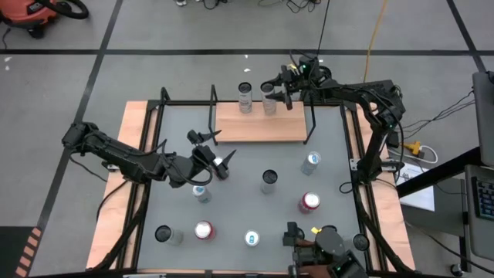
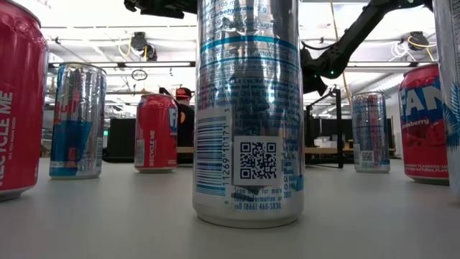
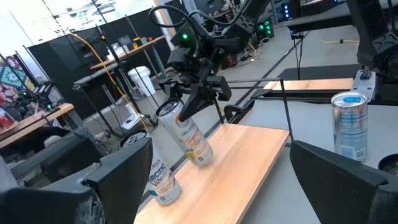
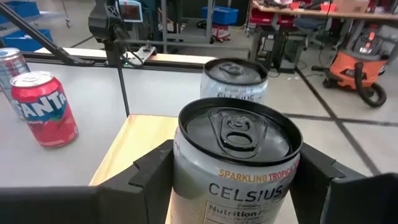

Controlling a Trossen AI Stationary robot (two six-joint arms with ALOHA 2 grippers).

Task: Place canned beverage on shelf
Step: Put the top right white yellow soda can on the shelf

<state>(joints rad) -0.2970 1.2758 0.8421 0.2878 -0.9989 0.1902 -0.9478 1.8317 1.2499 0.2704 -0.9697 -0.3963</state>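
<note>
- Two Celsius cans are at the shelf (image 1: 261, 122), the light-wood board with black rod frames at the far edge of the grey table (image 1: 247, 208); one is held, one stands free
- Right gripper (image 1: 272, 93) reaches over the shelf's far edge and pinches the held can (image 1: 268, 99) between its two dark fingers — in the right wrist view the can (image 4: 236, 165) fills the gap, a finger pressed to each side of its body, black lid and pull tab facing the camera
- Seen from the left wrist, that can (image 3: 186, 134) stands upright, its base touching the board; it only looks slanted because the camera is tilted
- Second Celsius can (image 1: 245, 97) stands upright on the board just beside the held one; it shows right behind the held one in the right wrist view (image 4: 234, 79)
- Left gripper (image 1: 214, 158) hangs over the open table nearer the camera side of the shelf, well apart from both shelf cans; its fingers (image 3: 118, 171) are spread wide and hold nothing
- Several more cans stand on the table off the shelf — among them a red Fanta can (image 4: 43, 107) and a silver-blue can (image 1: 310, 161); in the low view a tall silver can with a QR code (image 2: 248, 108) stands closest to the camera.
</note>
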